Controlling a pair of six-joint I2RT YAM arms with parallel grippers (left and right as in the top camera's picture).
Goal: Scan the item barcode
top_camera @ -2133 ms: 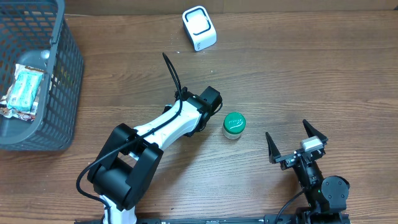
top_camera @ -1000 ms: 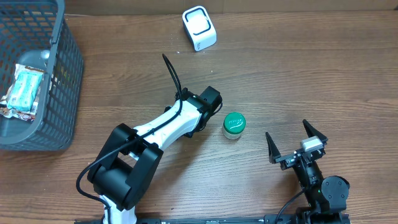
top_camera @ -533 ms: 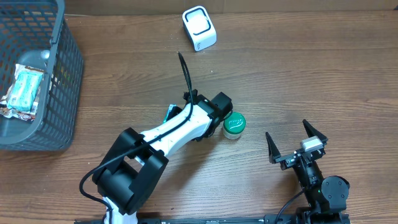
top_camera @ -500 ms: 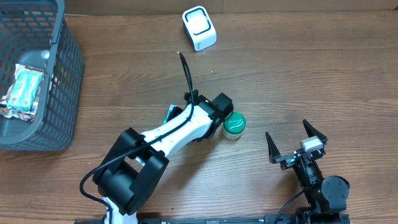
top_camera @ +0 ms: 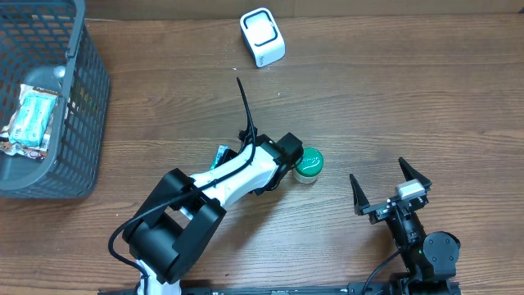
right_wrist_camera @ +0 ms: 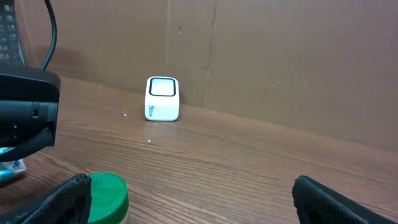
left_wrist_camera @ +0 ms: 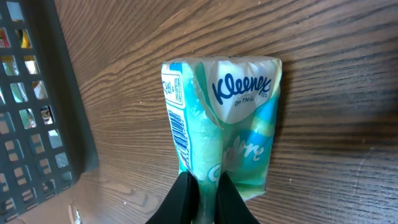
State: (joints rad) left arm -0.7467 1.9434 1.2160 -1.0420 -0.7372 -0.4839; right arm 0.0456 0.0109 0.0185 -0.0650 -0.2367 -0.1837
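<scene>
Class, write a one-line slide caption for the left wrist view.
Left gripper pinching the Kleenex pack, wooden table beneath, basket at left.

the tissue pack (left_wrist_camera: 221, 124) reads "kleenex", with smaller "on the go" beneath.

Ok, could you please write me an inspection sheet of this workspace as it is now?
Surface: brown wooden table.
Job's things: tissue pack, barcode along its edge in the left wrist view; white scanner at the far edge.
Clutter: green-lidded jar mid-table; grey basket holding packets.
Claws: left claw shut on the tissue pack; right claw open, empty.
Cables: black cable rising from the left arm.
Surroundings: cardboard wall behind the table.
</scene>
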